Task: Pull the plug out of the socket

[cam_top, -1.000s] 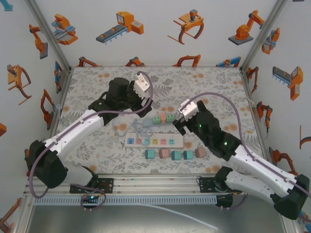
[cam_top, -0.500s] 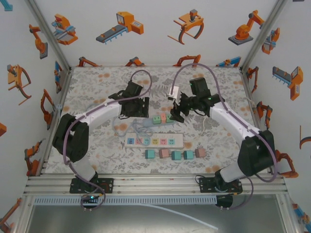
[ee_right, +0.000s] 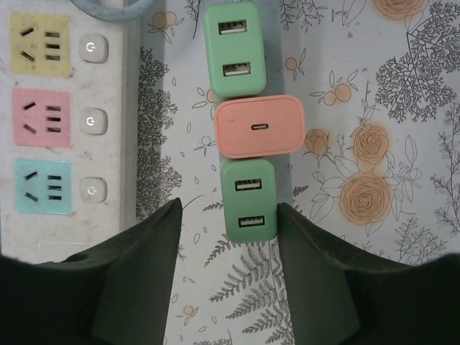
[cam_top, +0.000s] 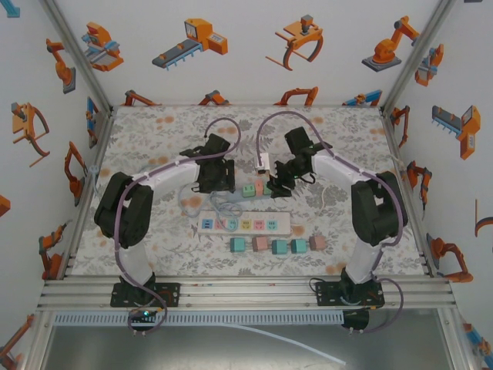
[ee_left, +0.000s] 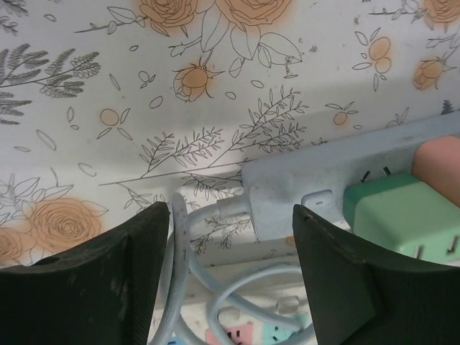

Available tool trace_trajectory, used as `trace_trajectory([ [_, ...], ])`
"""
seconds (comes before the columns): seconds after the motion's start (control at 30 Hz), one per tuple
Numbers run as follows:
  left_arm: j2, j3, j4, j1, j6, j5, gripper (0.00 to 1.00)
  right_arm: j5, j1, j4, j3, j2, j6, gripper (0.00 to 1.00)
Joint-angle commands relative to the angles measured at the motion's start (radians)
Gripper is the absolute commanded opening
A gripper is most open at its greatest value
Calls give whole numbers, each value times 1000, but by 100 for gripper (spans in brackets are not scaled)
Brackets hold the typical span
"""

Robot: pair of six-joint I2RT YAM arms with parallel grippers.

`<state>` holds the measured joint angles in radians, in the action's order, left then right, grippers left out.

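A small grey socket strip (cam_top: 255, 196) lies mid-table with a green (ee_right: 233, 47), an orange (ee_right: 260, 126) and a second green plug (ee_right: 250, 200) in a row on it. My right gripper (ee_right: 228, 208) is open and straddles the end green plug (cam_top: 269, 186). Its right finger (ee_right: 316, 273) is against the plug's side and its left finger (ee_right: 144, 273) stands apart. My left gripper (ee_left: 230, 212) is open over the cable end of the strip (ee_left: 302, 187), with the grey cable (ee_left: 180, 237) between its fingers. In the top view it sits at the strip's left end (cam_top: 218, 179).
A white power strip (cam_top: 244, 224) with coloured sockets lies just in front, the grey strip's cable looping to the left. Several loose plugs (cam_top: 277, 246) stand in a row nearer the bases. Printed walls close in the table on three sides.
Both arms have swung in and come down onto the grey strip from either end. The right jaws have narrowed a lot around the end green plug; the left jaws narrowed slightly.
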<state>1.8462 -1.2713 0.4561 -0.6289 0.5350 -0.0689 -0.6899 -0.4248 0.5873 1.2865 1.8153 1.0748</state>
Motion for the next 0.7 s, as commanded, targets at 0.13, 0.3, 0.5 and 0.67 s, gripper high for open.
trace_trajectory([
  [0.13, 60, -36, 14, -8, 1, 3, 63, 10, -5, -46, 11, 37, 38, 42],
  [0.3, 93, -52, 26, -19, -3, 8, 61, 89, -14, -91, -20, 48, 42, 40],
  [0.5, 116, -63, 37, -25, -15, 13, 57, 153, -38, -164, -56, 54, 37, 42],
  [0.67, 120, -63, 44, -28, -27, -2, 54, 111, -43, -159, -48, 48, 33, 27],
])
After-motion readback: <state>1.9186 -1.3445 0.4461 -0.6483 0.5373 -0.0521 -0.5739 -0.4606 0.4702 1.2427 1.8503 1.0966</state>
